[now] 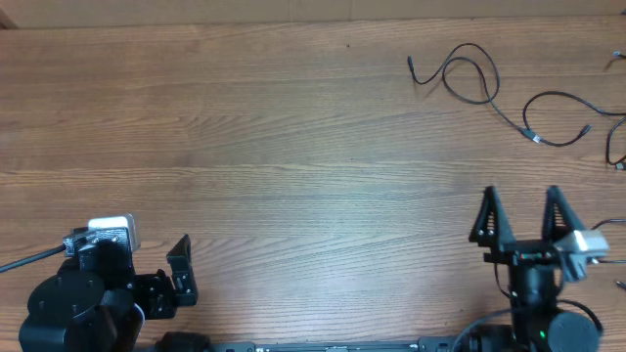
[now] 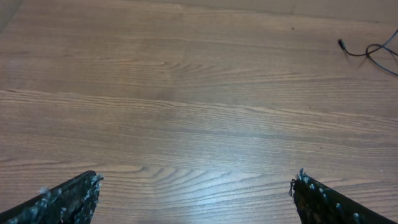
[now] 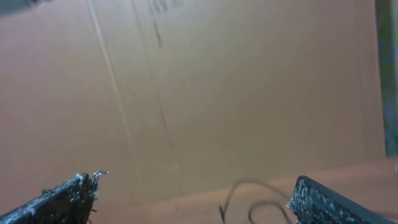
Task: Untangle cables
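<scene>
Three thin black cables lie apart at the far right of the wooden table. One looped cable (image 1: pixel 468 74) has a plug end at its left. A second cable (image 1: pixel 558 119) curves to its right. A third (image 1: pixel 614 142) is cut off by the right edge. My left gripper (image 1: pixel 183 269) is open and empty at the near left, far from them. My right gripper (image 1: pixel 522 213) is open and empty at the near right, well short of the cables. The left wrist view shows one cable's plug end (image 2: pixel 367 51) far off. The right wrist view shows a blurred cable loop (image 3: pixel 249 199) between the fingers' far side.
The bare wooden table top (image 1: pixel 293 147) stretches across the middle and left. A brown cardboard wall (image 3: pixel 217 81) fills the right wrist view behind the table. A small dark item (image 1: pixel 620 285) lies at the right edge.
</scene>
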You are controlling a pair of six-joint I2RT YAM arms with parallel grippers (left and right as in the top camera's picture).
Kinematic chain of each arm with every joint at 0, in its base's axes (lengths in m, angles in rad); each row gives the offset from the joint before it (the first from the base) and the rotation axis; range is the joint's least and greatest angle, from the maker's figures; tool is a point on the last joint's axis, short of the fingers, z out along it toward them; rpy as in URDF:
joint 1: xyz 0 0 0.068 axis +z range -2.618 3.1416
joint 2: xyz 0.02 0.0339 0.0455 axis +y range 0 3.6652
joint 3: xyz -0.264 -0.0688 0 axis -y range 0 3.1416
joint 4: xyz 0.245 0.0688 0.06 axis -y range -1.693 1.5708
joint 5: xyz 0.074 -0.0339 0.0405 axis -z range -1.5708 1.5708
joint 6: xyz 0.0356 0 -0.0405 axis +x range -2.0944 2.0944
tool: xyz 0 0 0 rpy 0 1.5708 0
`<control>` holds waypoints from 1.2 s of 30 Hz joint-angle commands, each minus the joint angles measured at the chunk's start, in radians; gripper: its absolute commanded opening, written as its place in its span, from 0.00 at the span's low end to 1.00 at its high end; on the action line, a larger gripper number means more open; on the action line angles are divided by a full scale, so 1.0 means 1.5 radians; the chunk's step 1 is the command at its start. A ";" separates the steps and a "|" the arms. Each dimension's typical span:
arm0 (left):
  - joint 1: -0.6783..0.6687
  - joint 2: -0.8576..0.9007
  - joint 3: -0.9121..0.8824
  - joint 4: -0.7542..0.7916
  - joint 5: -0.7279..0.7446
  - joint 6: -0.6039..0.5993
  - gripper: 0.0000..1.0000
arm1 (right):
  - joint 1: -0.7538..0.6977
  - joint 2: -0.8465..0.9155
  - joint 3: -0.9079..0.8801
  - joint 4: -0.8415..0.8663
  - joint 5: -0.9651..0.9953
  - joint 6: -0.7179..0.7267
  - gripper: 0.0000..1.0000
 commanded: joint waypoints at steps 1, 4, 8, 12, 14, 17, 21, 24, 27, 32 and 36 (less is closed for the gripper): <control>0.001 -0.004 0.003 0.001 -0.009 0.010 1.00 | 0.010 -0.001 -0.048 0.028 0.007 0.002 1.00; 0.001 -0.004 0.003 0.001 -0.009 0.010 0.99 | 0.030 -0.001 -0.083 0.040 0.023 0.002 1.00; 0.001 -0.004 0.003 0.001 -0.009 0.010 1.00 | 0.061 -0.002 -0.110 0.042 0.054 0.002 1.00; 0.001 -0.004 0.003 0.001 -0.009 0.010 1.00 | 0.078 -0.002 -0.141 0.062 0.064 0.002 1.00; 0.001 -0.004 0.003 -0.010 -0.010 0.011 1.00 | 0.084 -0.002 -0.157 0.065 0.062 0.002 1.00; 0.001 -0.004 0.003 -0.016 -0.024 0.011 1.00 | 0.095 -0.002 -0.172 0.065 0.061 0.002 1.00; 0.004 -0.004 0.001 0.002 -0.054 0.011 1.00 | 0.096 -0.002 -0.192 0.065 0.061 0.002 1.00; 0.015 -0.005 -0.017 0.034 -0.053 0.012 1.00 | 0.096 -0.002 -0.192 0.041 0.061 0.002 1.00; 0.016 -0.015 -0.068 0.093 -0.053 0.007 1.00 | 0.096 -0.002 -0.192 0.024 0.061 0.002 1.00; 0.021 -0.070 -0.221 0.232 -0.054 -0.008 1.00 | 0.096 -0.002 -0.192 0.020 0.061 0.002 1.00; 0.021 -0.117 -0.365 0.352 -0.064 -0.009 1.00 | 0.096 -0.002 -0.192 0.020 0.061 0.002 1.00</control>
